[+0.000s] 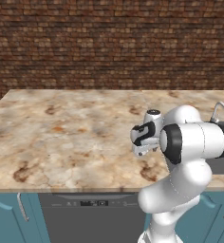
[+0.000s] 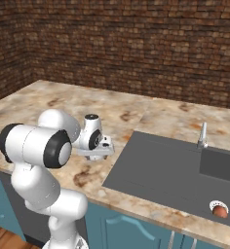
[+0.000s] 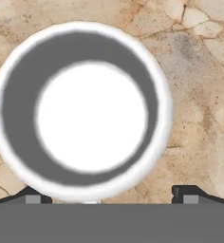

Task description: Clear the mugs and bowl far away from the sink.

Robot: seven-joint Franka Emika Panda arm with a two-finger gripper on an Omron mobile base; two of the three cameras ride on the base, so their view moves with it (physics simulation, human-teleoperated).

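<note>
- Right now a white mug is seen from straight above in the hand view, standing upright on the stone worktop.
- The gripper is down beside the mug with its two dark fingertips spread wide, and nothing is pinched between them.
- The mug sits a little off to one side between the fingertips, so one tip is half hidden under its rim.
- To do this step well, the gripper should first be slid over until the mug wall, or the whole mug, lies evenly between the tips.
- After that it should be pressed together slowly, so the mug is not knocked over.
- Once lifted, the mug should be carried to a bare part of the worktop well apart from the sink.
- From the right base view the gripper is seen over the worktop, just beside the sink's near corner.
- The mug's handle cannot be made out from above.
- In both base views the mug is hidden behind the hand and arm.
- How high the gripper is over the worktop is hard to tell.
- A small round brownish thing lies in the sink, cut off low in the right base view, and what it is cannot be told.
</note>
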